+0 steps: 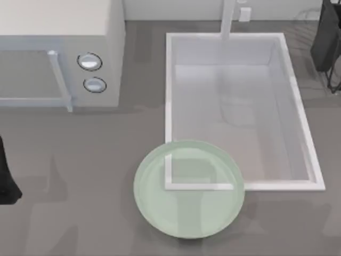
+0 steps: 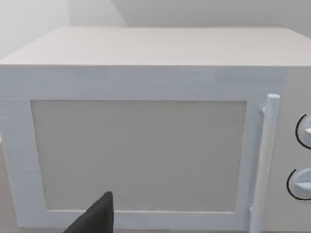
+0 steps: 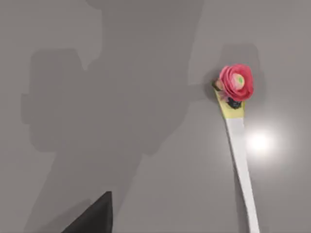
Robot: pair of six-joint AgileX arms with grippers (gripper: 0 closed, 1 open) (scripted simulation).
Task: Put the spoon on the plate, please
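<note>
Grey counter, plate at near centre.
White rectangular sink basin far right; white box microwave far left. The round pale mint-green translucent plate overlaps the basin's near-left corner. Left gripper faces the microwave door and right gripper hangs over a thin white strip touching a red-pink rosette. Grip state of either: cannot tell.

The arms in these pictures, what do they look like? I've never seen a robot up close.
Little of them shows. In the top view the left arm is a plain black shape at the table's left edge, and the right arm is out of view. Each wrist view shows one matte black, pointed fingertip. No markings are visible.
</note>
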